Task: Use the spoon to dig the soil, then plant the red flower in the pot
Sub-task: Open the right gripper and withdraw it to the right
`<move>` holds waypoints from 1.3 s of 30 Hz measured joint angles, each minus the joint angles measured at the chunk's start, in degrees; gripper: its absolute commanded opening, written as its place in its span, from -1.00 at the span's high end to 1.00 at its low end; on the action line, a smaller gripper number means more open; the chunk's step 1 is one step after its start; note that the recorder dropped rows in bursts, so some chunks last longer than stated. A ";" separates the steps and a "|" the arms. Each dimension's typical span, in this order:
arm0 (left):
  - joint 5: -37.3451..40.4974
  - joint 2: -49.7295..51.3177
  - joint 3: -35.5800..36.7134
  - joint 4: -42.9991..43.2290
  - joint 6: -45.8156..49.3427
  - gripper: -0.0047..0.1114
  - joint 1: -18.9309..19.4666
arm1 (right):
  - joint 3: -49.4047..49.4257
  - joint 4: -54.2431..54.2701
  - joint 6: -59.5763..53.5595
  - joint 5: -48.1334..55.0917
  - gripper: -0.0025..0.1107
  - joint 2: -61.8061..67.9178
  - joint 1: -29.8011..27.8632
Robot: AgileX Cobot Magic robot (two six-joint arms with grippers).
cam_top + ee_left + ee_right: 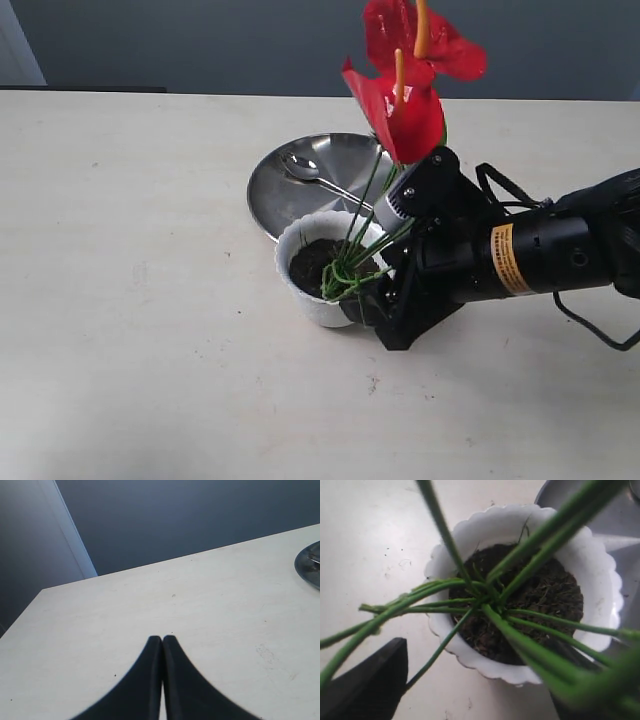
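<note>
Over the pot (pixel 322 268), I am on the planting step.
My right gripper (pixel 385 262) is open around the red flower (pixel 405 75), low on its stems, though how wide it stands I cannot tell; their base meets the dark soil (pixel 530 597), blooms tilted. Next: close the right gripper. The spoon (pixel 312 173) lies on the steel plate (pixel 275 190); my left gripper (pixel 162 642) is closed, empty.
</note>
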 measured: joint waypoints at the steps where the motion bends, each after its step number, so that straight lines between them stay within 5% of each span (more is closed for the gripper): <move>1: 0.00 0.00 0.00 0.00 0.00 0.91 0.00 | 0.00 -0.04 0.31 0.00 -0.31 0.00 0.00; 39: 0.00 0.00 0.00 0.00 0.00 0.91 0.00 | 7.57 -5.89 17.45 3.84 -0.31 -18.11 0.00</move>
